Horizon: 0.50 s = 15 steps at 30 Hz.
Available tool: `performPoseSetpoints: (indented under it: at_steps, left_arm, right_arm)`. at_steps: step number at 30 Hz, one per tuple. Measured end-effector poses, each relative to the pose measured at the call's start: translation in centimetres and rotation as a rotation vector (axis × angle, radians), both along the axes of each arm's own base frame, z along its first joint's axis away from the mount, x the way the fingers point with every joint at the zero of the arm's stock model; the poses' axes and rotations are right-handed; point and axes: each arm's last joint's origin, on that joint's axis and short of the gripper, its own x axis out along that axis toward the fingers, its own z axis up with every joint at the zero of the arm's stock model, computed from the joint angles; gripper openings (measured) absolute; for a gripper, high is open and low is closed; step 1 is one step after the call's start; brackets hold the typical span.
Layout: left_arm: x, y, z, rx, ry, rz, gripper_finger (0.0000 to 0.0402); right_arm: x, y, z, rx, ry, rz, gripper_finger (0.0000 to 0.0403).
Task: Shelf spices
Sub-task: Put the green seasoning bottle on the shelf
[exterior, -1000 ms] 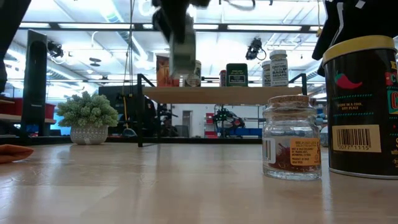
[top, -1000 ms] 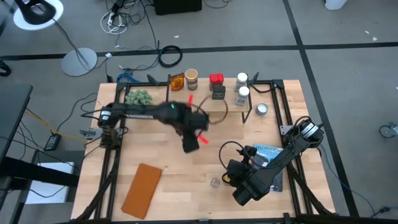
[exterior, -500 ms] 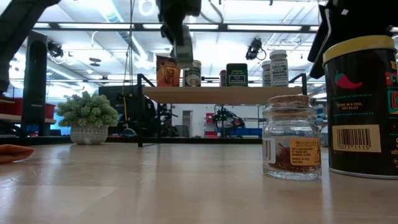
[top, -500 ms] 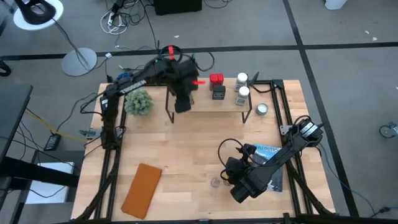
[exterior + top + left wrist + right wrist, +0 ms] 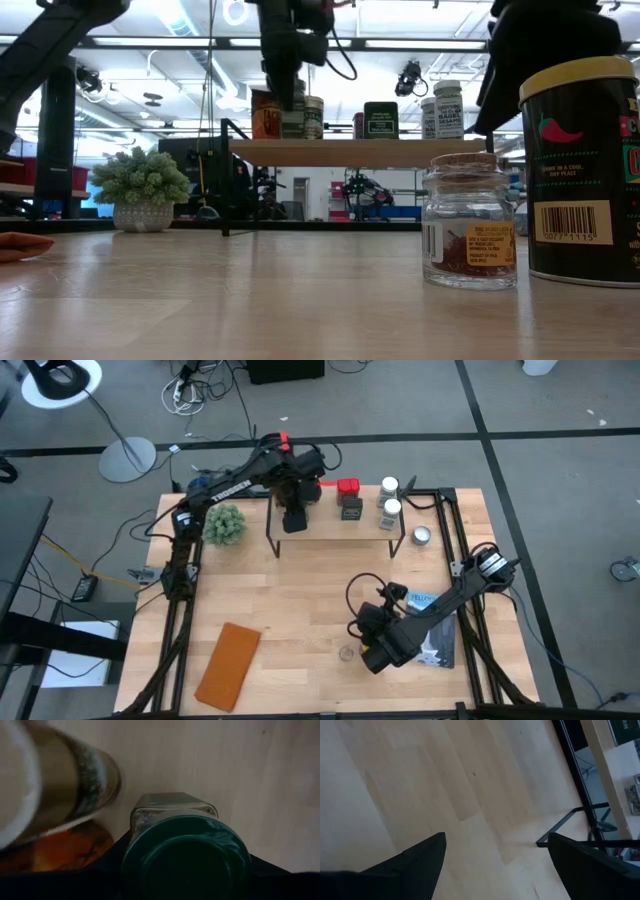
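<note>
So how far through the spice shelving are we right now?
Several spices already stand on the shelf: an amber packet, a black box and white-lidded jars. In hand: the left claw holds a green-lidded jar over the shelf's left end. Left: a cork-topped jar and a black tin still on the table, near the open right claw.

High view looks straight down on table (image 5: 300,610). Low view sits at tabletop, level, facing shelf (image 5: 360,152), shared with high. Wrist views close, facing wood.
</note>
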Motion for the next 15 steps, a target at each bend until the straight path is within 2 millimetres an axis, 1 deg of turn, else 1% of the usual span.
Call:
performPoseSetpoints:
  at_steps: [3,6,15]
  left_arm:
    - [0.4,0.2,-0.7,-0.011,0.014,0.0,0.0194]
    - [0.1,0.1,-0.7,-0.02,0.039,0.016,0.0198]
    - [0.0,0.3,-0.5,-0.029,0.023,0.079,0.0232]
  right_arm:
    - [0.1,-0.2,0.0,-0.006,0.014,0.005,0.0346]
    - [0.2,-0.6,0.0,-0.018,0.033,0.004,0.0346]
    - [0.4,-1.6,0.2,-0.062,0.044,-0.016,0.0346]
